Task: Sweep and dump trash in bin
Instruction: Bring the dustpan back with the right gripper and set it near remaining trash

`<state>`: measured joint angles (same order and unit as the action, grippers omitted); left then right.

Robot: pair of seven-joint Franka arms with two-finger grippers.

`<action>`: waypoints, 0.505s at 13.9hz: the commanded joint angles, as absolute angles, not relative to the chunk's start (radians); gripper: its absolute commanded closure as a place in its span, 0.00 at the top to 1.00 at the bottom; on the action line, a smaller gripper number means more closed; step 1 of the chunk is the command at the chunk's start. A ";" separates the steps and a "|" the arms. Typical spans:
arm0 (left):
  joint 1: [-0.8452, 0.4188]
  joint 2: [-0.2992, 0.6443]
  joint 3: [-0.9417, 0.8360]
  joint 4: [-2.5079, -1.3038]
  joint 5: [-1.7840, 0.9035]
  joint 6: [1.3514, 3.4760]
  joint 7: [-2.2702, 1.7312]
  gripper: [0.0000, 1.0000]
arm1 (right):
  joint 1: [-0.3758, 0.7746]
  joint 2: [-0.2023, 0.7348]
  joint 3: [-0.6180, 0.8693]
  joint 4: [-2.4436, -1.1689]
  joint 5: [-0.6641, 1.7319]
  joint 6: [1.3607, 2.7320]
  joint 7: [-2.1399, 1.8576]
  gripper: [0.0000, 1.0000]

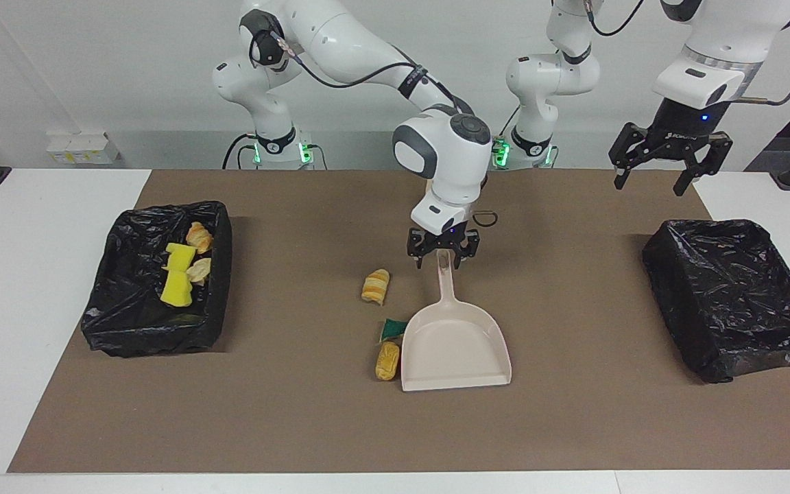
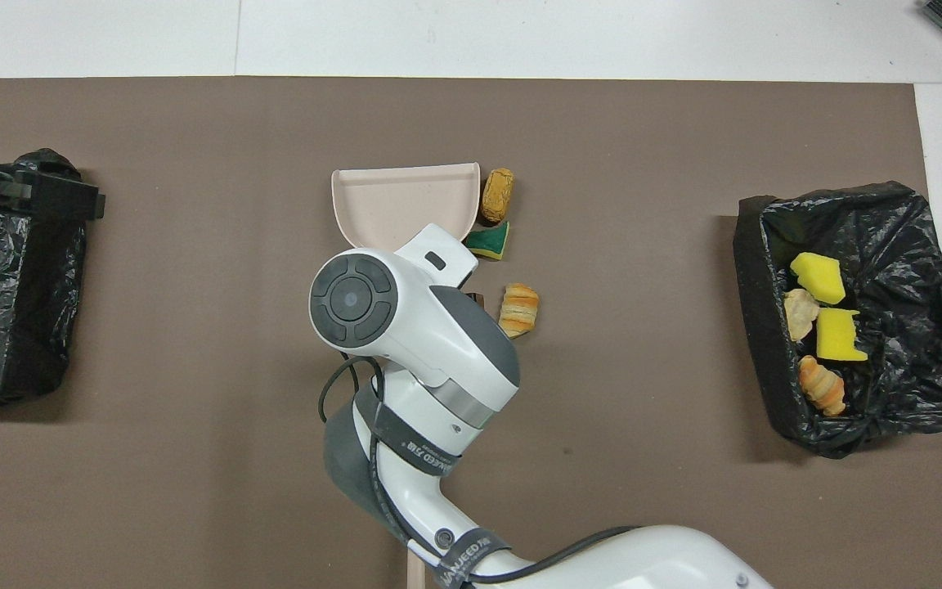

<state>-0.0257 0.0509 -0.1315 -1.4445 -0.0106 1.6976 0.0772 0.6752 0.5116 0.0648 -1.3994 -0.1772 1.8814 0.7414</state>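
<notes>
1. Straddling the dustpan [image 1: 455, 346] handle, the right gripper [image 1: 443, 255] had its fingers spread — gripping nothing.
2. The left gripper [image 1: 666, 163] waited, open and empty, over the mat's edge.
3. Three trash scraps [image 1: 387, 360] lay beside the dustpan; others sat in the bin [image 1: 114, 309].

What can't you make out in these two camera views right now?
- Overhead view: the right gripper and the dustpan handle are hidden under the right arm's wrist.
- Overhead view: the beige strip is cut off by the bottom edge and covered by that arm.
- Overhead view: the black bin under the left gripper is cut by the edge.
</notes>
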 commanded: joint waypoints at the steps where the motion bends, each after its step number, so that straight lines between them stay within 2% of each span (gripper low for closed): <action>1: -0.078 0.121 -0.132 -1.448 -0.015 1.770 0.068 1.00 | 0.693 0.386 0.074 -1.541 -0.051 1.879 0.730 1.00; 3: -0.127 0.159 -0.132 -1.482 -0.015 1.850 0.000 1.00 | 0.703 0.268 0.075 -1.690 -0.012 1.934 0.776 1.00; 7: -0.231 0.222 -0.132 -1.534 -0.015 1.934 -0.142 1.00 | 0.801 0.077 0.075 -2.030 0.037 2.129 0.902 1.00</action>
